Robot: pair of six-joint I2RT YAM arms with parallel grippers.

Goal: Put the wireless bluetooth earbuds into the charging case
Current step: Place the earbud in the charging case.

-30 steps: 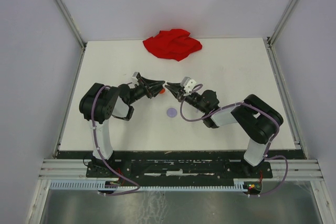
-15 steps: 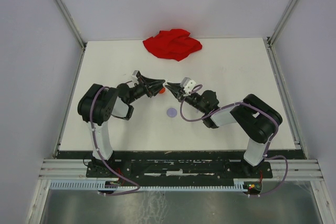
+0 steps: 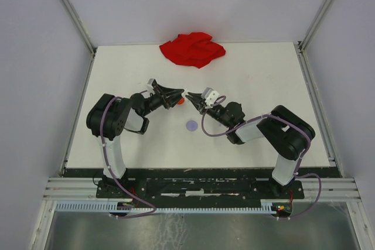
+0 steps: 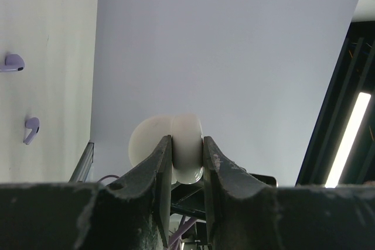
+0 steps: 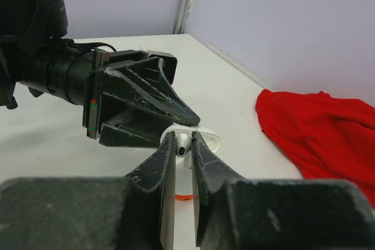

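My left gripper (image 3: 177, 96) is shut on a white round charging case (image 4: 176, 144), held above the table with its lid open. My right gripper (image 3: 188, 96) is shut on the same case, tip to tip with the left one. In the right wrist view, my right gripper (image 5: 183, 140) has the left gripper (image 5: 146, 106) just behind it. Two lavender earbuds (image 4: 12, 62) (image 4: 30, 129) lie loose on the table. A small orange-red piece (image 5: 184, 196) lies on the table below the grippers, also seen from above (image 3: 181, 101).
A lavender round disc (image 3: 191, 125) lies on the white table (image 3: 263, 80) just in front of the grippers. A crumpled red cloth (image 3: 192, 49) lies at the back edge, and also shows in the right wrist view (image 5: 316, 127). Walls enclose the table.
Almost nothing. Both grippers stay tip to tip, and the right one has shifted only very slightly.
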